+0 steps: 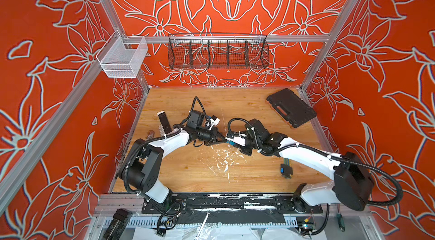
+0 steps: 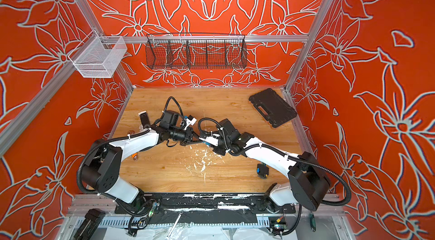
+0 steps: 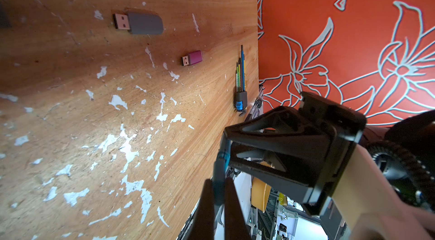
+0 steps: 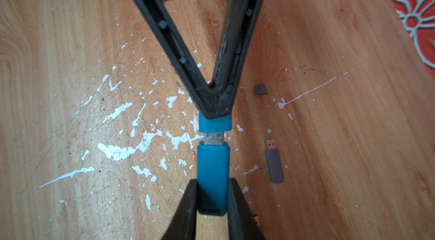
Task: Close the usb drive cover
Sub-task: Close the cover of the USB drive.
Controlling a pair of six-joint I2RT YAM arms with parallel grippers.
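The wooden table [image 1: 188, 175] fills the floor of the red-walled cell, its middle flecked with white scuffs. Over those scuffs the left arm [image 1: 169, 143] and right arm [image 1: 306, 154] reach in from opposite sides and meet tip to tip. A black case [image 1: 292, 108] lies flat near the far right corner, and a hex key set [image 1: 286, 168] lies beside the right arm. The right gripper [image 4: 213, 182] is pinched on the rear half of the blue usb drive [image 4: 213, 168], its fingers pressing the two long sides. The left gripper [image 4: 215, 109] is pressed together on the blue cover [image 4: 214, 124] and holds it in line with the drive. The cover sits over the tip of the metal plug [image 4: 213, 138] – a short stretch of bare metal shows between cover and body. A grey drive [image 4: 274, 163] lies uncapped on the table just beside them, a magenta drive [image 3: 192, 58] lies uncapped nearer the hex keys, and a small grey cap [image 4: 260, 90] lies apart from both.
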